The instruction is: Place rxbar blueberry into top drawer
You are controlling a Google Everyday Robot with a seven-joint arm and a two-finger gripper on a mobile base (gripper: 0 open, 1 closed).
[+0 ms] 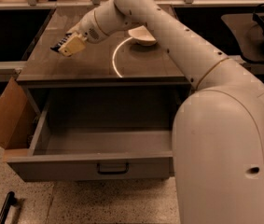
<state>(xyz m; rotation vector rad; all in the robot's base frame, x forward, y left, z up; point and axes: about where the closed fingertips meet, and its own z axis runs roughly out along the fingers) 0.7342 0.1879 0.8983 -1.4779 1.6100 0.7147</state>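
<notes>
So the rxbar blueberry (58, 46) is pinched in the gripper (70, 45) right now. You only get a thin dark edge of the wrapper poking out on the left side of the tan fingers (74, 44), which are closed tight around it. The gripper sits over the back-left part of the cabinet's dark countertop (75, 71), tilted down toward the left. From where I'm standing it looks a bit above the surface rather than resting on it.

Just right of that there's a bright curved ring of light (114, 62) reflecting off the top, and a white bowl (143, 36) sits further back, partly tucked behind the arm (183, 45).

Below the counter the top drawer (66, 166) is pulled way out, grey inside, with nothing showing in the part I can see. Its small dark handle (113, 169) is in the middle of the front panel. The robot's big white base covers the drawer's right end.

A brown cardboard flap (5, 120) leans against the drawer's left side, and a dark rod-like thing (5, 208) lies on the speckled floor near the bottom left.
</notes>
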